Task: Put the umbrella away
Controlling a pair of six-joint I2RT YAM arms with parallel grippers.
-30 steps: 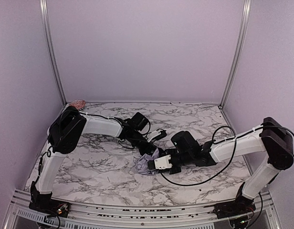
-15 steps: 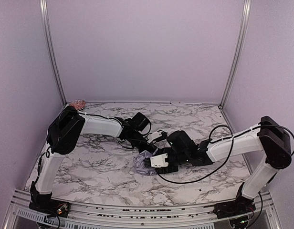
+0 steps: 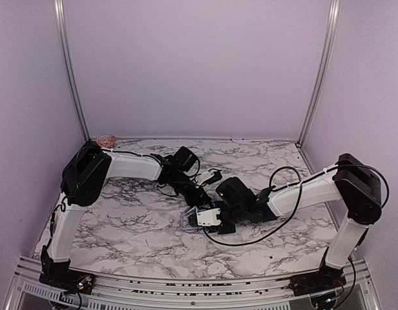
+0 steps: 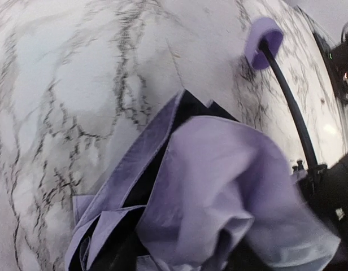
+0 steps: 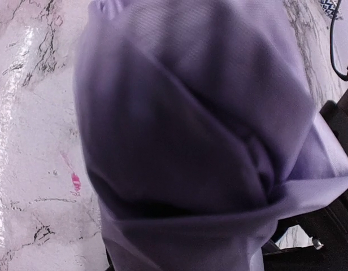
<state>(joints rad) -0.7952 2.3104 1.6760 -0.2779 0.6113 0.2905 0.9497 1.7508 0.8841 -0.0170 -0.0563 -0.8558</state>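
The umbrella lies collapsed on the marble table, with only a small patch of lavender fabric showing between the two grippers. In the left wrist view its crumpled lavender and black cloth fills the lower frame. The thin black shaft runs up to the lavender handle resting on the table. My left gripper sits just behind the cloth, its fingers hidden. My right gripper is pressed into the fabric, which bunches tight over its jaws.
A small patterned pinkish object sits in the back left corner by the metal post. The right arm's black cable loops over the table. A pink mark is on the marble beside the cloth. Lavender walls close in three sides.
The right arm has pushed left and slightly away, carrying the fabric with it, and less cloth shows from above. The left gripper has shifted a little back and left.
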